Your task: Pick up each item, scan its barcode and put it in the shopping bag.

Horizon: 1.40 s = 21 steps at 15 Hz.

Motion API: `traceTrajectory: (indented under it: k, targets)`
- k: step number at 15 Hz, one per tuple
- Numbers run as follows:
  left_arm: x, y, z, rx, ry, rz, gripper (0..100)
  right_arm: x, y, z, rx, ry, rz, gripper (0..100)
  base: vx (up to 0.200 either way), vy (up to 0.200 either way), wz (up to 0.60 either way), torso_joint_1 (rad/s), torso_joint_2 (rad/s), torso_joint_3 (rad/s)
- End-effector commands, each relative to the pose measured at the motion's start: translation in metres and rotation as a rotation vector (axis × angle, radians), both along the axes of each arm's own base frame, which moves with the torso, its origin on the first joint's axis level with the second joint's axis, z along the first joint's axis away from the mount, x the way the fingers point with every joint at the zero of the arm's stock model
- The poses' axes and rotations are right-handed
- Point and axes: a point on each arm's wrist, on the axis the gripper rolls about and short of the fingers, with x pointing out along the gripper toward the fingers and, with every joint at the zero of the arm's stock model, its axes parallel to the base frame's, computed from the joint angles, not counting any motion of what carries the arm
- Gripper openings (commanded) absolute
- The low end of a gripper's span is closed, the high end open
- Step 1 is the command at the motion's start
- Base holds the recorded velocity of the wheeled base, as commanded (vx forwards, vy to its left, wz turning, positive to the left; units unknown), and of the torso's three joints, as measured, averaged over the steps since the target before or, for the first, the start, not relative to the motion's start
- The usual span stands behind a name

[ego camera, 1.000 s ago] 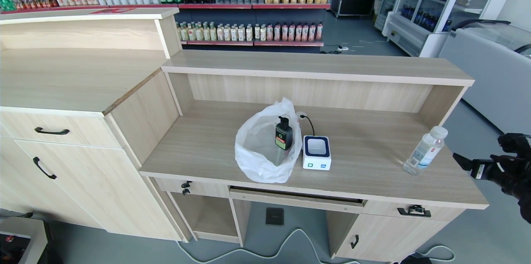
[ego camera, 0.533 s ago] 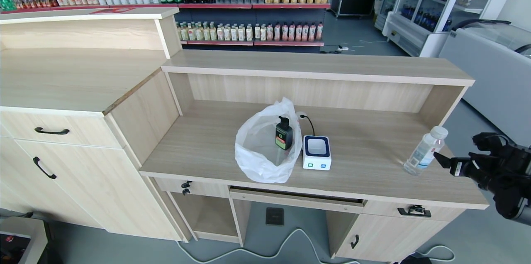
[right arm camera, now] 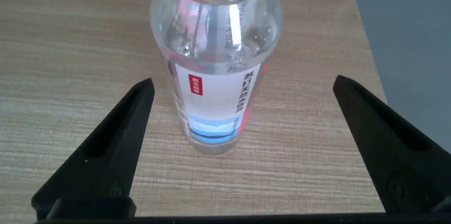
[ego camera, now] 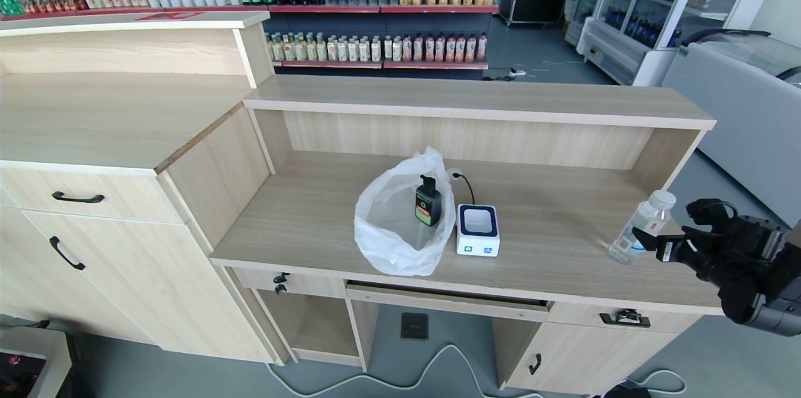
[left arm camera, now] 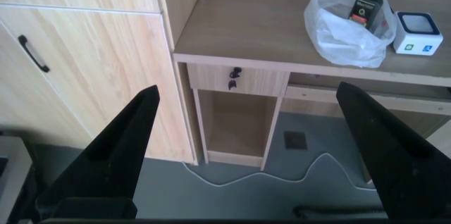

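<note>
A clear water bottle (ego camera: 641,226) with a white cap stands upright near the right end of the wooden counter (ego camera: 551,260). My right gripper (ego camera: 666,226) is open just to its right, at the counter's right edge. In the right wrist view the bottle (right arm camera: 218,62) stands in line with the gap of the open gripper (right arm camera: 243,86), touching neither finger. A white shopping bag (ego camera: 400,223) stands open mid-counter with a black pump bottle (ego camera: 428,203) inside. The white barcode scanner (ego camera: 478,229) sits just right of the bag. My left gripper (left arm camera: 248,89) is open and holds nothing, high in front of the counter's left end.
A raised ledge (ego camera: 475,101) runs behind the counter, and a taller cabinet (ego camera: 119,129) stands to its left. The scanner's cable (ego camera: 464,184) trails behind the bag. Drinks shelves and fridges fill the room beyond.
My right gripper has moved left, from off the counter's right edge to beside the water bottle. Nothing else has moved.
</note>
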Motion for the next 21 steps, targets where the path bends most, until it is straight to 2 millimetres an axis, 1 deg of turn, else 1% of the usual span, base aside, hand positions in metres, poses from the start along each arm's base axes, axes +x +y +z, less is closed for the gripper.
traceTrajectory:
  k: [1,6,11,14,21]
  targets:
    - [0.0,0.0,0.0,0.0,0.0,0.0,100,0.003,0.002,-0.007,0.003,0.006,0.008,100,0.0,0.0,0.0,0.0,0.0,0.0]
    - [0.0,0.0,0.0,0.0,0.0,0.0,100,0.021,0.004,-0.006,0.003,-0.01,0.027,100,0.0,0.0,0.0,0.0,0.0,0.0]
    - [0.0,0.0,0.0,0.0,0.0,0.0,100,0.03,0.013,-0.012,0.006,-0.004,0.053,100,0.0,0.0,0.0,0.0,0.0,0.0]
    - [0.0,0.0,0.0,0.0,0.0,0.0,100,0.036,0.014,-0.017,-0.005,-0.005,0.011,100,0.0,0.0,0.0,0.0,0.0,0.0]
    - [0.0,0.0,0.0,0.0,0.0,0.0,100,0.049,0.022,-0.025,-0.002,-0.011,0.031,100,0.0,0.0,0.0,0.0,0.0,0.0]
